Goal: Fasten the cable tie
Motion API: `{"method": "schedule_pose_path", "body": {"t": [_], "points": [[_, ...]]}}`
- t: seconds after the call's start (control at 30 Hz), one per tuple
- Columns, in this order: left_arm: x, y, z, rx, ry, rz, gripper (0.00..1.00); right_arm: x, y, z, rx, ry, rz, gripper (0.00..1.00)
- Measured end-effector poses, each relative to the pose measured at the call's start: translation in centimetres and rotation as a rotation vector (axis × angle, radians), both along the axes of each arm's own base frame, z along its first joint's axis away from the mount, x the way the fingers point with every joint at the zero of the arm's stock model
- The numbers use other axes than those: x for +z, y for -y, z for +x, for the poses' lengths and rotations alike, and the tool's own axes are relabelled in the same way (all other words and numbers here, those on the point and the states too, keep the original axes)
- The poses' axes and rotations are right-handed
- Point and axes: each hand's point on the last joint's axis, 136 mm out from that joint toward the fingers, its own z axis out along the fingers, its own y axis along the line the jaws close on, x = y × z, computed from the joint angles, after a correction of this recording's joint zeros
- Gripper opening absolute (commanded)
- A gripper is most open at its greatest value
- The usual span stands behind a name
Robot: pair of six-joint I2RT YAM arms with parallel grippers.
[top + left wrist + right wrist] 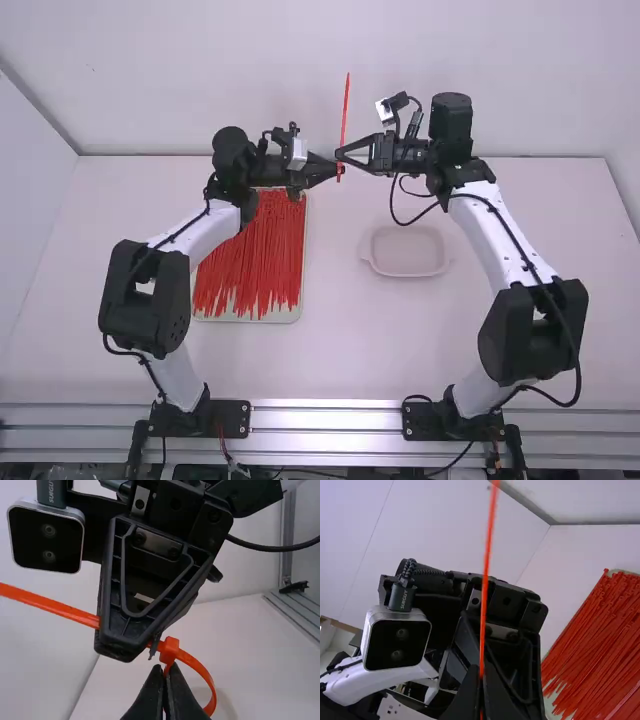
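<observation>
Above the surface point(400, 330), both arms meet in mid-air. Left fingers point(152, 696) are pinched tight on the cable tie point(170, 650) just beside its head. Right fingers point(470, 702) are clamped on its strap. Left wrist view shows the head and curled loop. Right wrist view shows the tail running up, plus the spare ties pile point(600, 645).

Orange cable tie point(346, 112) held in the air; small loop by its head point(170, 649); long tail upright.
</observation>
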Motion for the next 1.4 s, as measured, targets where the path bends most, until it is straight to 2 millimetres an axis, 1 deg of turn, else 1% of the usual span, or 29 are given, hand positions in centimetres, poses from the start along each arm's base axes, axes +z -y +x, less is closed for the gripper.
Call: {"method": "schedule_pose_path", "body": {"t": [0.07,0.13,0.17,0.2,0.23,0.27,0.37,0.47,0.53,0.57,0.6,0.7,0.77,0.83,0.87,0.9,0.97,1.13,1.3,1.4], "points": [[0.0,0.0,0.1,0.007,-0.01,-0.001,0.05,-0.1,0.0,0.0,-0.002,0.005,-0.003,0.0],[-0.1,0.0,0.8,0.039,-0.055,-0.006,0.24,-0.2,0.0,0.0,-0.001,0.005,-0.007,0.0],[-0.2,-0.1,1.2,0.061,-0.082,-0.01,0.45,-0.4,0.0,-0.1,0.0,0.002,-0.012,0.0],[-0.3,-0.1,1.2,0.065,-0.095,-0.011,0.48,-0.5,0.0,-0.1,0.002,0.001,-0.013,0.0],[-0.3,-0.1,1.4,0.074,-0.104,-0.013,0.7,-0.6,0.1,-0.2,0.003,-0.002,-0.016,0.0],[-0.2,-0.2,1.8,0.093,-0.125,-0.018,0.99,-0.8,0.1,-0.3,0.007,-0.004,-0.021,0.0],[-0.4,-0.3,2.2,0.115,-0.181,-0.026,0.99,-1.2,0.1,-0.7,0.021,-0.001,-0.03,0.0],[-0.9,-0.7,2.7,0.135,-0.254,-0.023,0.99,-1.7,0.2,-1.0,0.03,0.011,-0.044,0.0],[-1.9,-0.9,2.8,0.134,-0.328,-0.008,0.99,-2.2,0.5,-1.1,0.028,0.024,-0.063,0.0],[-2.0,-0.9,2.8,0.134,-0.337,-0.007,0.99,-2.2,0.5,-1.1,0.028,0.024,-0.063,0.0],[-2.6,-1.1,2.9,0.139,-0.389,0.001,0.99,-2.6,0.9,-1.1,0.026,0.026,-0.075,0.0],[-3.8,-2.3,3.4,0.168,-0.498,0.012,0.99,-3.5,1.8,-1.3,0.021,0.018,-0.098,0.0],[-4.6,-3.6,3.8,0.185,-0.571,0.018,0.99,-4.3,2.7,-1.4,0.01,0.014,-0.123,0.0],[-5.1,-4.3,3.9,0.194,-0.612,0.022,0.99,-4.8,3.1,-1.4,-0.001,0.006,-0.143,0.0],[-5.7,-4.8,4.0,0.203,-0.657,0.027,0.99,-5.7,3.7,-1.5,-0.018,-0.007,-0.177,0.0],[-6.0,-5.1,4.0,0.209,-0.681,0.03,0.99,-6.1,4.0,-1.5,-0.026,-0.012,-0.195,0.0],[-7.0,-5.6,3.9,0.219,-0.734,0.044,0.99,-6.9,4.5,-1.5,-0.041,-0.015,-0.231,0.0],[-10.0,-5.9,3.1,0.257,-0.861,0.107,0.99,-9.3,5.7,-1.3,-0.09,-0.026,-0.367,0.0],[-11.9,-6.1,2.1,0.269,-0.914,0.161,0.99,-11.2,6.9,-1.1,-0.131,-0.04,-0.485,0.0],[-12.5,-6.1,1.7,0.267,-0.924,0.181,0.99,-11.9,7.5,-0.5,-0.16,-0.021,-0.53,0.0]]}}
